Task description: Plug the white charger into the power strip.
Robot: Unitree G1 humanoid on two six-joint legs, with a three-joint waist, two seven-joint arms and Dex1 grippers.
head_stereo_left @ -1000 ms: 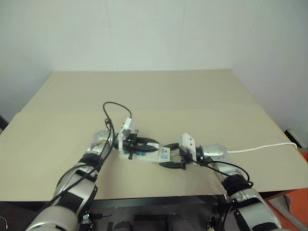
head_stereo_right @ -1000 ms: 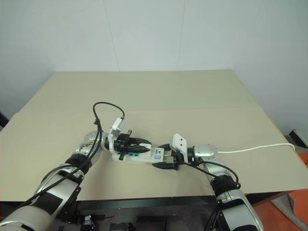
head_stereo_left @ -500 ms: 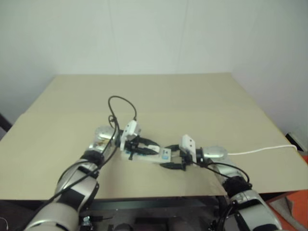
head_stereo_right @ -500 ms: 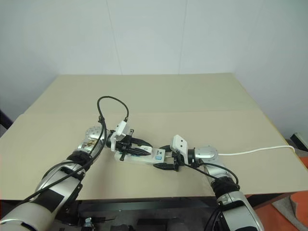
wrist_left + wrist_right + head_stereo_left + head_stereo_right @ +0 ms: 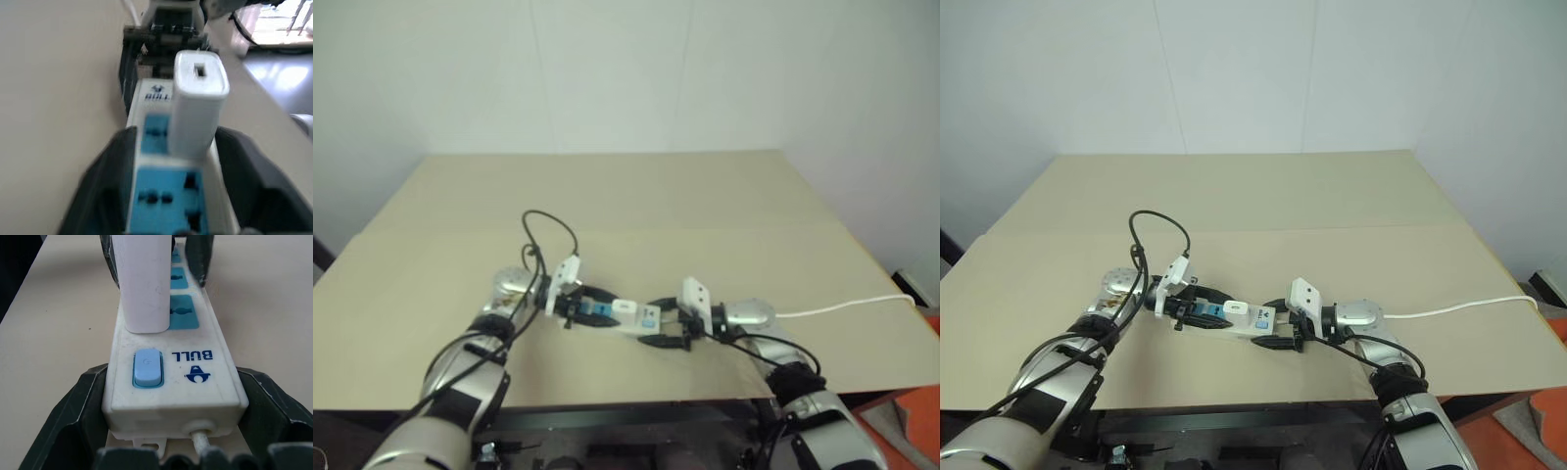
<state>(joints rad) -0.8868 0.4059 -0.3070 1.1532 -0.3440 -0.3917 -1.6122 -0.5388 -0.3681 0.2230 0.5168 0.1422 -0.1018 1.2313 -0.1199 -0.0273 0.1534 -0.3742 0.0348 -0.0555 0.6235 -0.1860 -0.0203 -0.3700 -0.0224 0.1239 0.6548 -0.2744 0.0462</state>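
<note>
The power strip (image 5: pixel 1255 323) lies on the tan table between my two grippers, its blue socket faces (image 5: pixel 166 196) turned up. The white charger (image 5: pixel 1238 309) stands upright in a socket near the strip's switch end (image 5: pixel 146 367). My left gripper (image 5: pixel 1212 309) is open, with a finger on each side of the strip and a gap to the charger (image 5: pixel 195 112). My right gripper (image 5: pixel 1273 325) is closed on the sides of the strip's cord end (image 5: pixel 190 382), its fingers (image 5: pixel 93 396) against the casing.
The strip's thin white cord (image 5: pixel 1459 308) runs right to the table's edge. A black cable loop (image 5: pixel 1160 230) arches above my left wrist. The table's front edge (image 5: pixel 1234 399) is close below the strip. The tabletop (image 5: pixel 1263 196) extends back to a white wall.
My left gripper has opened and let go of the charger, sinking and drawing back to the left. The charger now stands alone in the strip. The right gripper has kept still.
</note>
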